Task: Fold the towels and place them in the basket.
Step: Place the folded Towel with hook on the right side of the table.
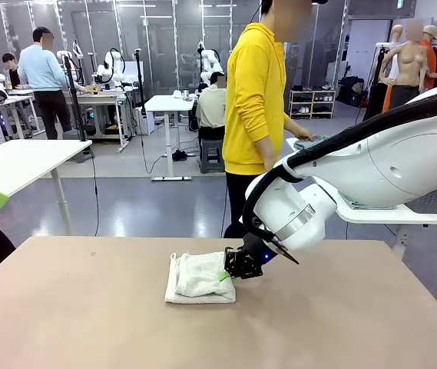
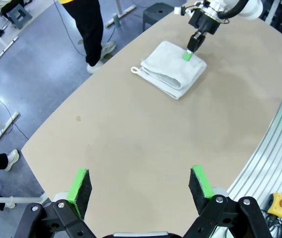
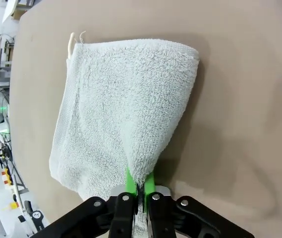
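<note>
Towel (image 1: pixel 199 277), cream-white & folded into a thick pad, lies near the middle of the tabletop (image 1: pixel 87 323), its corner loop (image 2: pixel 135 70) at the end away from the robot's right hand (image 1: pixel 226 274). That hand is clamped tight on 1 edge of the cloth, green pads pinching a ridge of terry, w/ the rest of the towel flat on the surface. Left hand (image 2: pixel 140 181) hangs above bare tabletop well apart from the towel, jaws wide, holding nothing. A person (image 1: pixel 256 100) in a yellow top stands side-on at the far side. Risk from here, as judged: the pinch looks narrow & may take only the top layers, so a lift could let the fold drop open or the terry slide out of the pads. A pull along the surface could bunch the stack instead.
</note>
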`<act>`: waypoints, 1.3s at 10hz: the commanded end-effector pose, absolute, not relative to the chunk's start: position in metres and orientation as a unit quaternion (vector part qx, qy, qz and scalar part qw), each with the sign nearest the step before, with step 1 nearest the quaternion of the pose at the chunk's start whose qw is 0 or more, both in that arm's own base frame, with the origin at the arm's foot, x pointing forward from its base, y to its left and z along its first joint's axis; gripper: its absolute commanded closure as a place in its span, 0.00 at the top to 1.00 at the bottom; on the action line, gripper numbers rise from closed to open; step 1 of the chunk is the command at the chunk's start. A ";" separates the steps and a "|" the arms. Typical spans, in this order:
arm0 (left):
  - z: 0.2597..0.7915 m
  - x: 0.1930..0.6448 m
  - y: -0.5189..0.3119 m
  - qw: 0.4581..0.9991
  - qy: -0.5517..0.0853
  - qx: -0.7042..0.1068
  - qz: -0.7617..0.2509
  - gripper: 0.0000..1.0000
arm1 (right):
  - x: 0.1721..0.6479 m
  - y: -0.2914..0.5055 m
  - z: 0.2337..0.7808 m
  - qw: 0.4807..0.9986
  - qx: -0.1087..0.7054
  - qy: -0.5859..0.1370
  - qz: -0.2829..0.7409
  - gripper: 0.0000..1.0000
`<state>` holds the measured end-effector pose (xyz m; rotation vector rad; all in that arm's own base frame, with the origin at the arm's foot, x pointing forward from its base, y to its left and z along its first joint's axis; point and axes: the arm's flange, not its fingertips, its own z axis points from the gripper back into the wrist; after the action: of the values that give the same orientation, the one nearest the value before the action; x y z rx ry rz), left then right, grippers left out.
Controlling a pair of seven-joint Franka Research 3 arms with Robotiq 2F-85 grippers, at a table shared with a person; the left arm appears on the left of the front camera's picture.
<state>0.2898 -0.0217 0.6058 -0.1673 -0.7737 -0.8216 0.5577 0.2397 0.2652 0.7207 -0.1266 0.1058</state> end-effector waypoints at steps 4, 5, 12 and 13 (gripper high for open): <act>0.605 0.291 -0.022 0.843 -0.364 -0.074 -0.389 1.00 | 0.523 0.185 0.302 0.941 0.325 -0.083 0.046 0.00; 0.605 0.291 -0.022 0.843 -0.364 -0.074 -0.389 1.00 | 0.512 0.162 0.303 0.950 0.299 -0.075 0.048 0.00; 0.605 0.291 -0.022 0.843 -0.364 -0.074 -0.389 1.00 | 0.451 0.032 0.285 0.970 0.223 -0.095 -0.029 0.00; 0.605 0.291 -0.022 0.843 -0.364 -0.074 -0.389 1.00 | 0.445 0.015 0.287 0.970 0.210 -0.112 -0.048 0.00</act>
<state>0.2901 -0.0219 0.6052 -0.1680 -0.7723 -0.8220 0.4546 0.0270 0.2846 0.4669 -0.1822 -0.0956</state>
